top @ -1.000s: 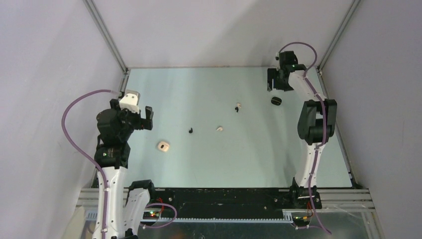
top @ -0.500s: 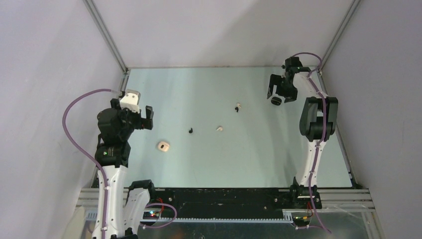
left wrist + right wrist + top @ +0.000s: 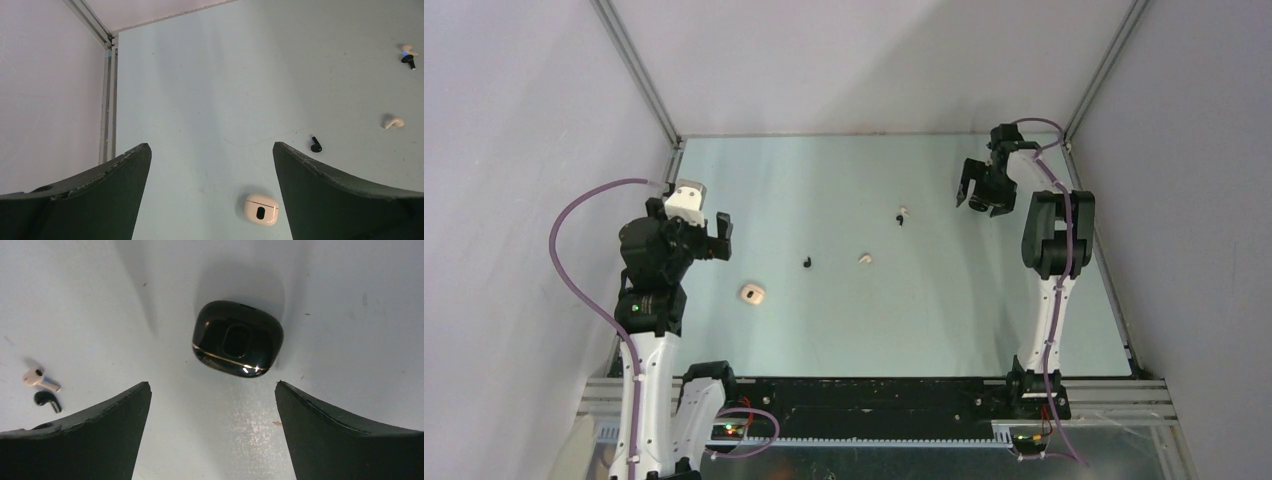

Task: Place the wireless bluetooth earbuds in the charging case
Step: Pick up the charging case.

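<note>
Right pincer [image 3: 211,386] wide, empty | black case [image 3: 237,338] just ahead | earbud pair [image 3: 36,378] off to its left

Four earbuds are out: two black earbuds [image 3: 316,146] and two pale earbuds [image 3: 393,122]. There are two charging cases, one beige case [image 3: 261,209] and one black case [image 3: 237,337], all on one table [image 3: 924,320].

Glossy black case [image 3: 237,340], matt table [image 3: 350,315]

A beige case [image 3: 261,209] is seen between the wide-spread fingers of the left gripper [image 3: 211,146], with a black earbud [image 3: 315,146], a pale earbud [image 3: 393,122] and a close-set pale-and-black pair [image 3: 408,59] noted farther right.
</note>
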Controlling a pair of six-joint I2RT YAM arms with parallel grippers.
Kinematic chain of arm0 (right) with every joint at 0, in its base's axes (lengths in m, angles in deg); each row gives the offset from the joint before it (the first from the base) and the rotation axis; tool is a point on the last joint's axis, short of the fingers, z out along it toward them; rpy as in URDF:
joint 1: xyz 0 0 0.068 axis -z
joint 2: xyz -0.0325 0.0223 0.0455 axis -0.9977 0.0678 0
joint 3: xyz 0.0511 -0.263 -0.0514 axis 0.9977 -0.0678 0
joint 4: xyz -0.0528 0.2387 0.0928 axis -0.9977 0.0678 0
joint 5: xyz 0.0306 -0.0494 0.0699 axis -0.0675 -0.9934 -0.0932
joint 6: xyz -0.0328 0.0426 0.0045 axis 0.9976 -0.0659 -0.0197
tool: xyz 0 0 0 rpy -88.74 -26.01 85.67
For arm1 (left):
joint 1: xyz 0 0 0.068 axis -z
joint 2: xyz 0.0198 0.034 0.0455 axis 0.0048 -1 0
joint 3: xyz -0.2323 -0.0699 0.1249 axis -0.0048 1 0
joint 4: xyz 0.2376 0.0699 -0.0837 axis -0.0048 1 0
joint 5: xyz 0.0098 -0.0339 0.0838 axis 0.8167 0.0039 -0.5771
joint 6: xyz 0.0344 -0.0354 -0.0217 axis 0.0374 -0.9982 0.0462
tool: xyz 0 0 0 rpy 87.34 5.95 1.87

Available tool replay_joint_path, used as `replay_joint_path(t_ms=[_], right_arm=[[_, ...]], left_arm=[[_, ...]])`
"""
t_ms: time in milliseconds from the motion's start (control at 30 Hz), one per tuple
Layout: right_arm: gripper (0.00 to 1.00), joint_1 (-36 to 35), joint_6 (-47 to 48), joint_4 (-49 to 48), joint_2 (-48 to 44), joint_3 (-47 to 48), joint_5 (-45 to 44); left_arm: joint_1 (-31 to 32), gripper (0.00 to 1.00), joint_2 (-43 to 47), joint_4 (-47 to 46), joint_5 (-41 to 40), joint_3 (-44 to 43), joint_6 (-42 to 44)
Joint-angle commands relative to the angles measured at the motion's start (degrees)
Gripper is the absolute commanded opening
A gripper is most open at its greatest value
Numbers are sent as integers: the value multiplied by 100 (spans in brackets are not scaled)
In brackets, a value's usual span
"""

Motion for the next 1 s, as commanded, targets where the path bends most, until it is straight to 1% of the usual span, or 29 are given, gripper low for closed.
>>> replay_joint_path(t_ms=[0,167,367,533,767,967], right_arm=[[99,-54,-130,-22,256,217,-354],[99,-155,-132,103,425,506,-446],[100,-177,-136,392,835,1178,-544],[100,-165,-92,403,882,1497,-480],[100,-197,8,224,915,1858,-26],[100,-322,113,208,937,1935,192]], left_arm=[[-22,99,42,-193,-74,51,54],[-25,99,42,-197,-104,49,40],[-27,99,35,-208,-122,46,22],[-30,99,16,-218,-129,56,26],[-29,99,24,-224,-146,53,13],[-24,99,42,-230,-163,53,18]])
